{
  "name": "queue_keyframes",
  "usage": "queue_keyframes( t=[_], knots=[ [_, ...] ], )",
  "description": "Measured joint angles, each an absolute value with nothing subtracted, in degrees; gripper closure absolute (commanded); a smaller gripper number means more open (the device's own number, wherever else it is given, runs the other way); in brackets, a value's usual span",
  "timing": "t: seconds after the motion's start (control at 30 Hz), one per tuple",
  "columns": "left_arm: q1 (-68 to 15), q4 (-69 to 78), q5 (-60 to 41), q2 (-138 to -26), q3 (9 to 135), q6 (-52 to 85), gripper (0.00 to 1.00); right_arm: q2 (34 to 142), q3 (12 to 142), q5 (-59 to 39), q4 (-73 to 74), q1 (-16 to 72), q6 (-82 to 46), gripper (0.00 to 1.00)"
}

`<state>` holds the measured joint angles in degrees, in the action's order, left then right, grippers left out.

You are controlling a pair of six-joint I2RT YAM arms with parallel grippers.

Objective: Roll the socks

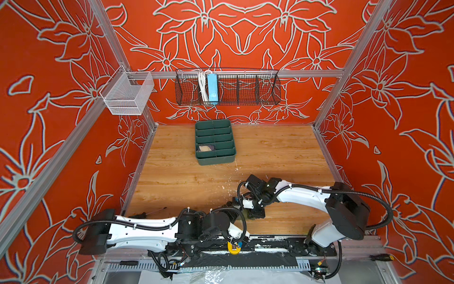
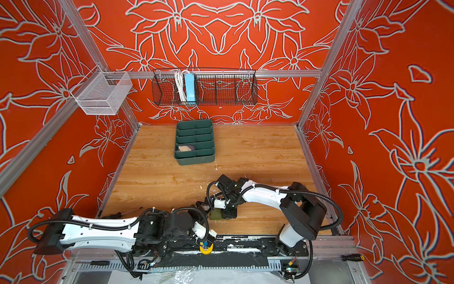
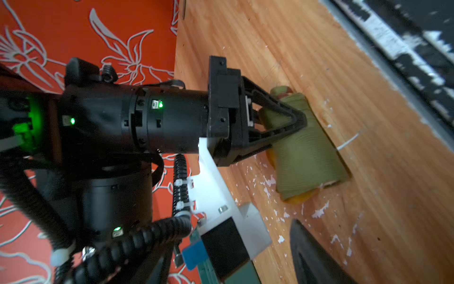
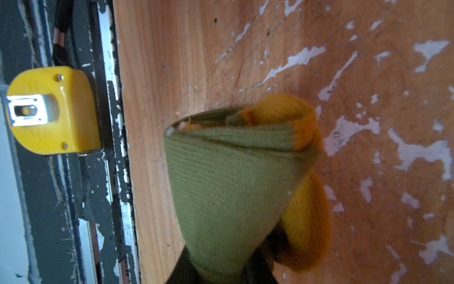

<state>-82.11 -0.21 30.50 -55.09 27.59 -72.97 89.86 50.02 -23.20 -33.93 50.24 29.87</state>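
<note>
The rolled olive sock (image 3: 307,159) rests on the desk (image 1: 270,152), well apart from the green tray (image 1: 216,161) holding a cream bundle (image 1: 205,148), probably the finished sock, and is pinched by the right end effector (image 3: 298,120); whether the left end effector (image 3: 312,248) is spread, I cannot tell.

Three walls (image 1: 245,37) close in the space, orange-red with large pale-outlined flowers. Aluminium posts (image 1: 110,37) stand at the back corners, joined by a rail (image 1: 307,73) across the back wall. A black wire basket (image 1: 267,91) hangs from that rail, holding a blue power strip (image 1: 212,89) and a coiled white cable (image 1: 202,86). A white mesh basket (image 1: 127,98) hangs at the back left corner. The bench (image 1: 270,152) is light wood-grain, chipped into white flecks (image 4: 353,132) toward its front edge. A black, scuffed strip (image 1: 270,243) runs along that edge, and a yellow tape measure (image 4: 51,110) lies on it. The light is even and bright.
</note>
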Motion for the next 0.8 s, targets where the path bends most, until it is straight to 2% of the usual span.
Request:
queue_keyframes(
  t=[0.1, 0.27, 0.57, 0.8],
  knots=[
    [-84.8, 1.9, 34.5, -55.2, 26.7, -71.5, 0.27, 89.9, 49.8, -24.5, -34.1, 49.0, 29.8, 1.00],
    [-89.8, 4.3, 33.6, -59.8, 26.4, -71.0, 0.29, 91.1, 50.7, -26.0, -34.5, 46.9, 28.7, 1.00],
    [-91.1, 4.0, 34.2, -57.7, 24.3, -66.8, 0.27, 93.8, 53.5, -27.2, -37.3, 46.4, 28.4, 1.00],
    [-89.4, 3.0, 35.1, -70.3, 26.8, -56.5, 0.22, 95.5, 55.4, -27.6, -39.3, 46.4, 28.4, 1.00]
  ],
)
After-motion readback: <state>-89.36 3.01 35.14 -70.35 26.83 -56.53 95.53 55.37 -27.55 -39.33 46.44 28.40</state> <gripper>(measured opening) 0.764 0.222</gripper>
